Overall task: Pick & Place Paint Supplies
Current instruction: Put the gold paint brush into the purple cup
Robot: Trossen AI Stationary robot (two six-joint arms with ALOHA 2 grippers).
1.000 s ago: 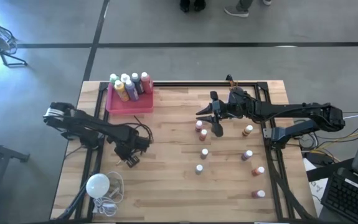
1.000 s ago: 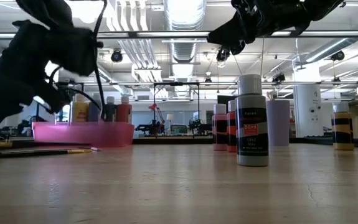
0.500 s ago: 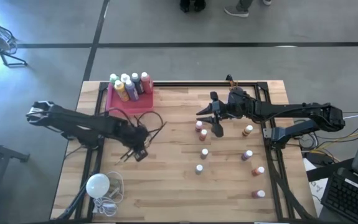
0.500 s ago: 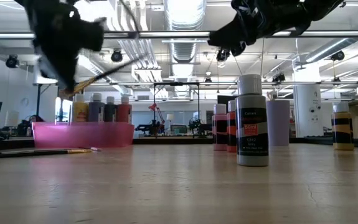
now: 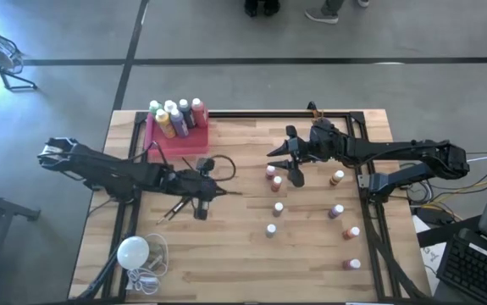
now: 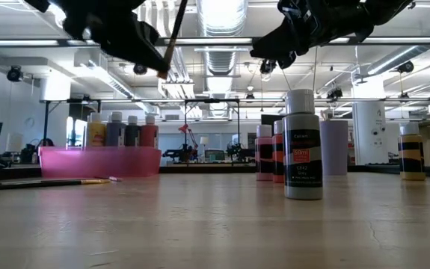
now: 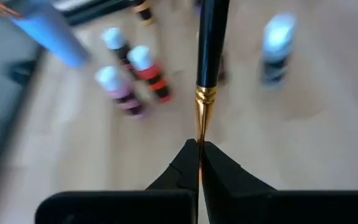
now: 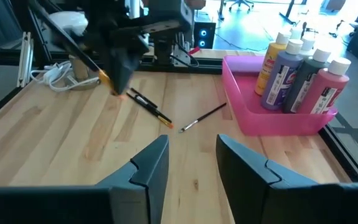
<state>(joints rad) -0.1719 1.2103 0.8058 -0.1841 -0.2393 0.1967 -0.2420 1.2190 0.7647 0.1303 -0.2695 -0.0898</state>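
My left gripper (image 5: 210, 191) hangs over the table's left middle, shut on a thin dark paintbrush (image 7: 211, 37) with a gold ferrule. The brush sticks out ahead of the fingers toward the table's right (image 5: 230, 192). Three loose brushes (image 8: 149, 106) lie flat on the wood near the pink tray (image 5: 175, 142), which holds larger paint bottles (image 5: 175, 117). Several small white-capped bottles (image 5: 278, 208) stand upright on the table's right half. My right gripper (image 8: 191, 158) hovers open above the far ones (image 5: 290, 161), with nothing between its fingers. My left gripper pinches the brush's thin end just past the gold ferrule (image 7: 203, 127) between its two fingertips. The brush runs on along the line of the fingers, away from the gripper. It is lifted clear of the table and, in the low view, slants steeply upward (image 6: 171, 37).
A white round bulb with a coiled cord (image 5: 133, 252) lies at the near left corner. Dark frame rails (image 5: 368, 169) run along the table's sides. Bare wood shows in the middle and near middle of the table (image 5: 226, 246).
My left gripper has risen from the table and gone toward the right edge and a little toward the far edge, rolling as it went. It carries the brush, which is lifted clear and has swung from a low slant to a steep one.
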